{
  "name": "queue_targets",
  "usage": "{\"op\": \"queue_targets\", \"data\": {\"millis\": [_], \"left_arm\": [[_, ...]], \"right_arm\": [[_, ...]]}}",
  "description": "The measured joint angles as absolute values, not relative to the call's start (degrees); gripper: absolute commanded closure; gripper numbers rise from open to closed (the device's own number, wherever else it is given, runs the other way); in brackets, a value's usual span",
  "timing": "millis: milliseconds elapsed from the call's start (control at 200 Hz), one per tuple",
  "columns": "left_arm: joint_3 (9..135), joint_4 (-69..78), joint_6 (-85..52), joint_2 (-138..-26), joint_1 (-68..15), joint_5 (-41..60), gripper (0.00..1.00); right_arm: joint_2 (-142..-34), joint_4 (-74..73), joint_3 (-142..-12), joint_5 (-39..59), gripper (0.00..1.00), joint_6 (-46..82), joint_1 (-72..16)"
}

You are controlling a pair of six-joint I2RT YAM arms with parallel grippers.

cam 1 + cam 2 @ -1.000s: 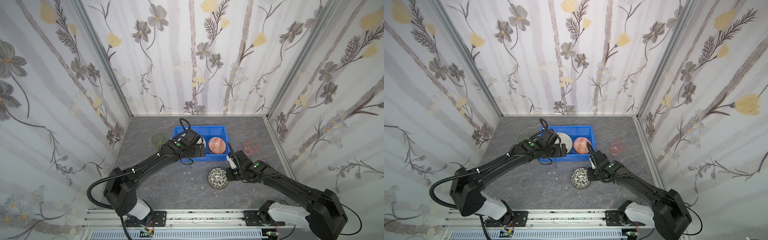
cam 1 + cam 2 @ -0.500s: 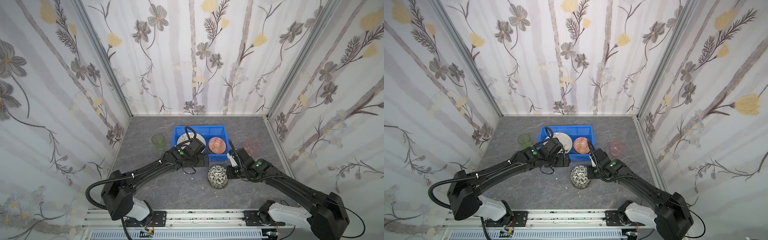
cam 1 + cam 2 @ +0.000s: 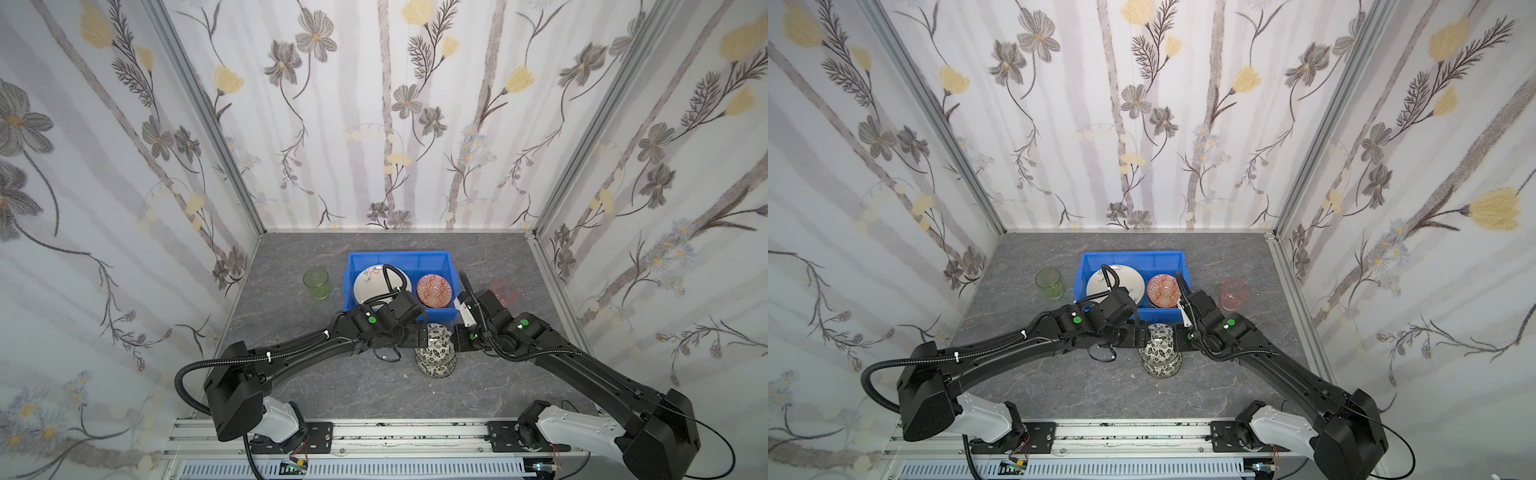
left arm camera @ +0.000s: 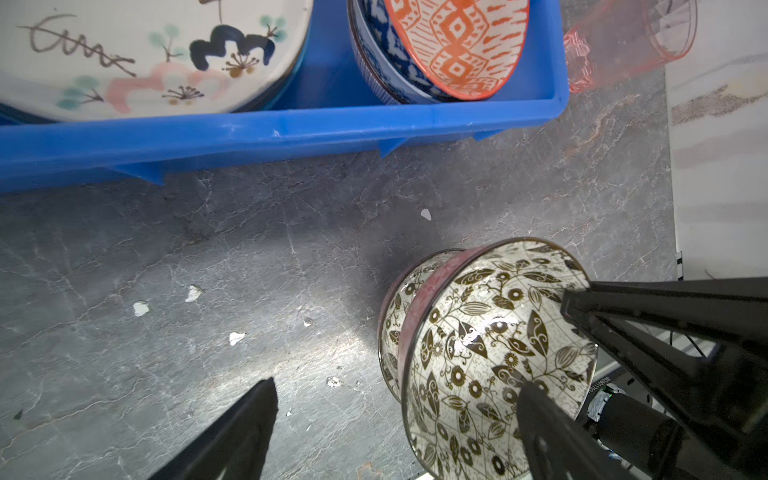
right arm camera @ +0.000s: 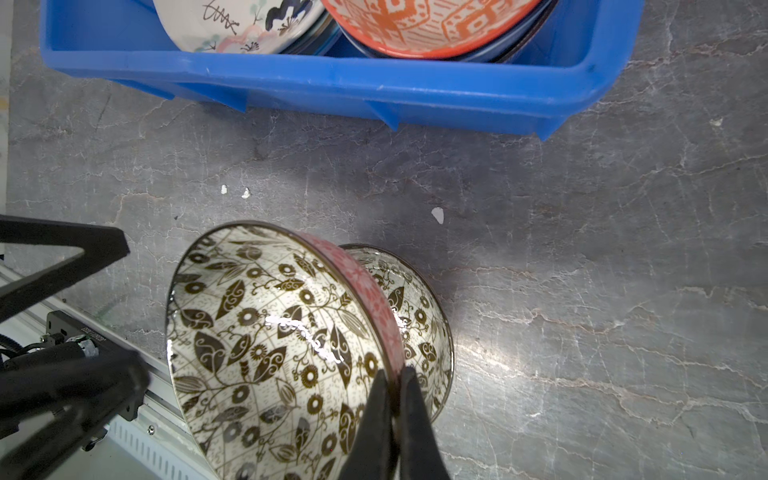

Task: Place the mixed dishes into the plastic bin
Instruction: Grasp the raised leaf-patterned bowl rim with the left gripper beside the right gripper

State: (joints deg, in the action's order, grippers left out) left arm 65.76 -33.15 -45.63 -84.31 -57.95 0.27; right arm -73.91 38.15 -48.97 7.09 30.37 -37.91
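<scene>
A glazed ceramic, tilted leaf-patterned bowl (image 5: 270, 332), black-and-white inside with a pink band outside, is held up near the middle of the grey marbled worktop (image 3: 332, 386), just in front of the shallow, bright blue plastic bin (image 3: 399, 254). Its rim is pinched between the closed jaws of the right gripper (image 5: 392, 374), with one finger inside the wall and one outside. A second leaf-patterned bowl (image 5: 419, 299) is seen just beneath it; whether the two touch cannot be told. The left gripper (image 4: 397, 382) is spread wide. One finger is over the bowl's inside and the other over bare worktop, so the opposite rim lies between them, not yet clamped.

The held bowl is judged stiff, brittle and fairly heavy for its size, and its glossy glaze is judged slippery. A pinch at one point of the rim is likely to let it swing or slide. It is best taken well down over the rim wall, on two opposite sides.

Inside the bin, a round cream plate (image 3: 370, 286) with painted blossoms is seen beside a red-orange patterned bowl (image 3: 434, 290) nested in a blue-and-white bowl (image 4: 365, 62). A gentle set-down is therefore called for, since ceramic chips against ceramic. A translucent green tumbler (image 3: 316, 283) stands on the worktop beside the bin toward the left edge, and a translucent pink tumbler (image 3: 504, 291) stands toward the right edge.
</scene>
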Motion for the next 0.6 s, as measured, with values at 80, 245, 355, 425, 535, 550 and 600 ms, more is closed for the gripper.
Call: {"op": "queue_targets", "data": {"millis": [80, 245, 355, 425, 535, 550, 600], "left_arm": [[65.67, -32.84, -45.74, -84.71, -58.46, 0.71, 0.18], [65.39, -32.53, -46.37, -85.34, -58.81, 0.71, 0.28], [65.34, -32.29, -46.52, -85.56, -58.83, 0.71, 0.36], [65.34, -31.99, -46.57, -85.67, -58.87, 0.69, 0.42], [65.34, -31.70, -46.57, -86.19, -58.89, 0.71, 0.51], [65.34, -31.70, -46.57, -86.24, -58.89, 0.71, 0.52], [65.34, -31.70, -46.57, -86.41, -58.94, 0.71, 0.55]], "right_arm": [[-73.60, 38.89, -49.63, 7.09, 0.96, 30.35, -37.85], [-73.19, 39.13, -50.76, 7.09, 0.96, 30.30, -37.80], [-72.97, 39.27, -50.98, 7.07, 0.96, 29.93, -37.80], [-72.69, 39.40, -50.98, 7.09, 0.96, 29.93, -37.80], [-72.31, 39.86, -50.98, 7.09, 0.96, 29.93, -37.80], [-72.31, 39.90, -50.98, 7.09, 0.96, 29.93, -37.80], [-72.31, 40.12, -50.98, 7.09, 0.96, 29.93, -37.80]]}}
